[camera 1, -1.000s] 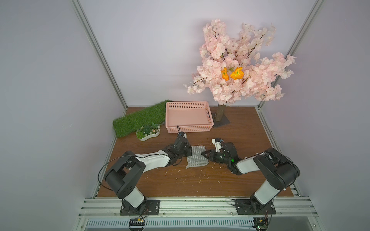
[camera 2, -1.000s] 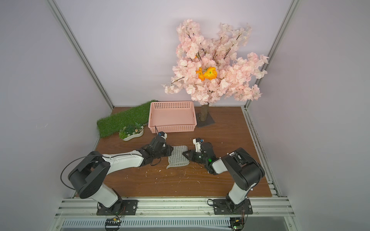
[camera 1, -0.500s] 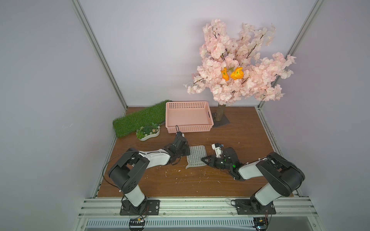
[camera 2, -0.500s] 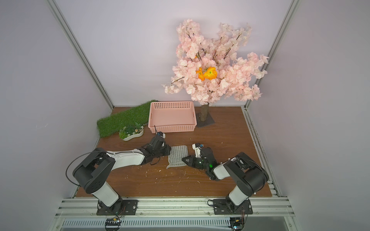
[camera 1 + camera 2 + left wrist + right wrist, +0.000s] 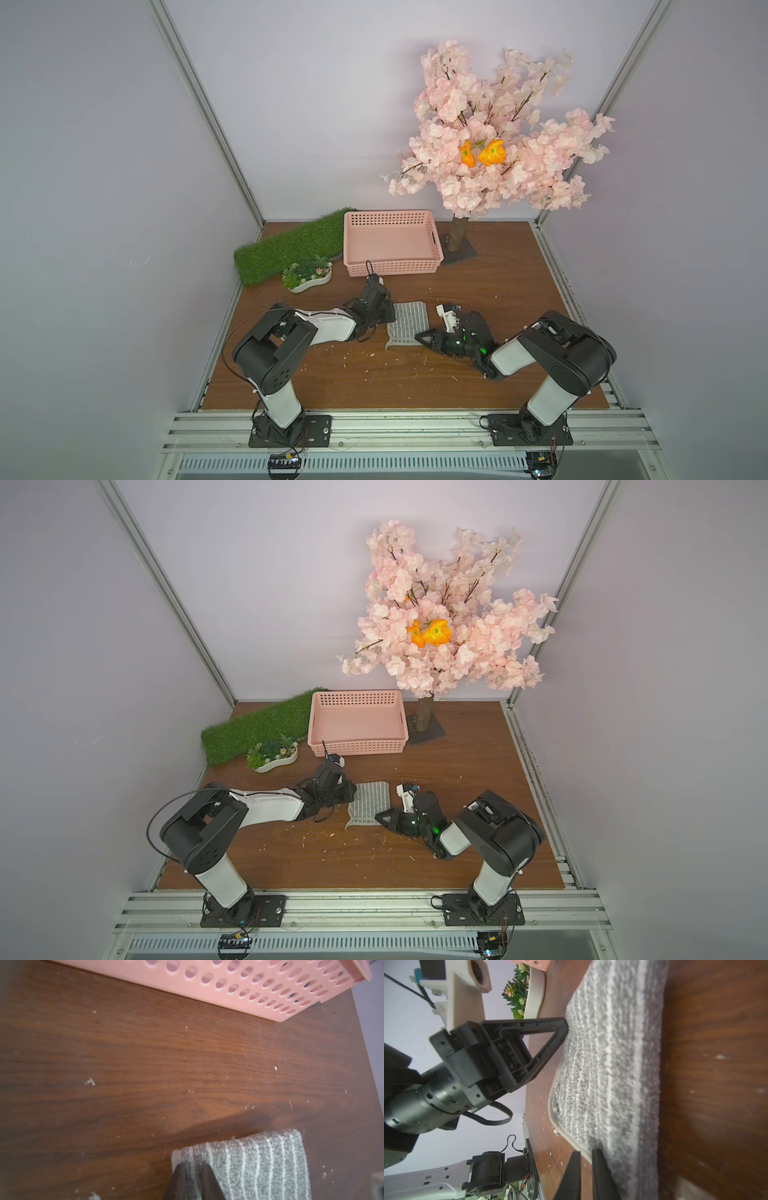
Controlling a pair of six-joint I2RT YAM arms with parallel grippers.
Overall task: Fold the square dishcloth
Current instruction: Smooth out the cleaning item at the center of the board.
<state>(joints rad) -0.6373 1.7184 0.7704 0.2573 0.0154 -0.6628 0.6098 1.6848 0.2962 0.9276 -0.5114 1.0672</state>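
Your cloth (image 5: 408,324) is lying folded mid-surface (image 5: 498,282). Your left fingers (image 5: 179,1182) are at its 10 o'clock edge, and your right fingers (image 5: 572,1174) are at the hem at 5 o'clock.

No legible text or labels

Dishcloth (image 5: 408,322) on table (image 5: 498,291), before basket (image 5: 390,267) — mat (image 5: 291,249) left of basket.

Grey dishcloth (image 5: 408,322) with whitish stripes, pink basket (image 5: 390,268).
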